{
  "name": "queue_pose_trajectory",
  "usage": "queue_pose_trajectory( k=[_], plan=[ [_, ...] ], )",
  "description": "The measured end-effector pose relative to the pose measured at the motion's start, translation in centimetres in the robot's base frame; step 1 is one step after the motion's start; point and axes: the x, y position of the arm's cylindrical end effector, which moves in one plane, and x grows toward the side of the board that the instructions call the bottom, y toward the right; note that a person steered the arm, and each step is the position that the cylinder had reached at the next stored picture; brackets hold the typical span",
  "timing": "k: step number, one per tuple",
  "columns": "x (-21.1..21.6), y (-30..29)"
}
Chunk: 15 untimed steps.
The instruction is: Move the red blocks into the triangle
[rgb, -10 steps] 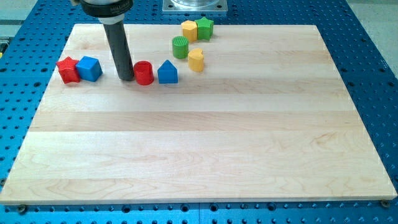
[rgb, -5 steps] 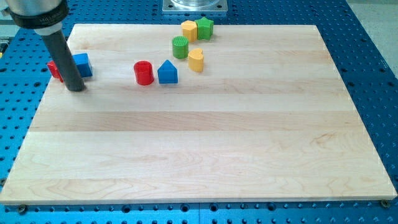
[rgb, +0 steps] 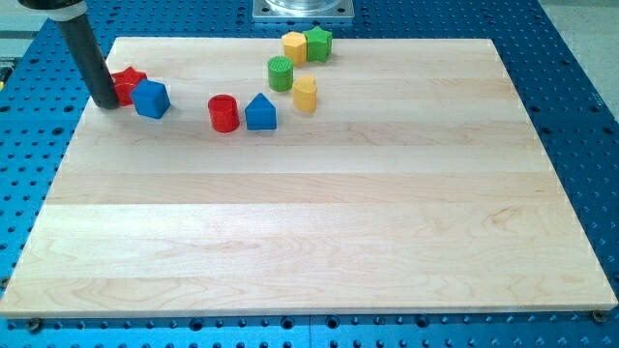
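My tip (rgb: 104, 103) is at the board's upper left, touching the left side of a red star block (rgb: 129, 84). A blue cube (rgb: 151, 99) sits against the star's lower right. A red cylinder (rgb: 223, 113) stands further right, beside a blue house-shaped block (rgb: 260, 112). The rod rises out of the view's top left.
A green cylinder (rgb: 280, 73), a yellow heart-shaped block, a yellow hexagonal block (rgb: 294, 45) and a green star block (rgb: 317, 43) cluster near the board's top middle. The wooden board (rgb: 319, 222) lies on a blue perforated table. A metal mount (rgb: 303, 10) is at the top.
My tip went from beside the red cylinder leftward around the red star, and now presses its left side. The red star and blue cube have shifted to the right.
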Motion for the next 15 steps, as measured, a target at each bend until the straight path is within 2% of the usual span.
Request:
queue_pose_trajectory(
  k=[1, 2, 6, 10, 11, 14, 15],
  plan=[
    [-0.9, -0.5],
    [-3.7, -1.1],
    [-2.0, 5.2],
    [-3.7, 5.8],
    [-3.7, 3.7],
    [1.5, 5.4],
    [1.3, 6.8]
  ],
)
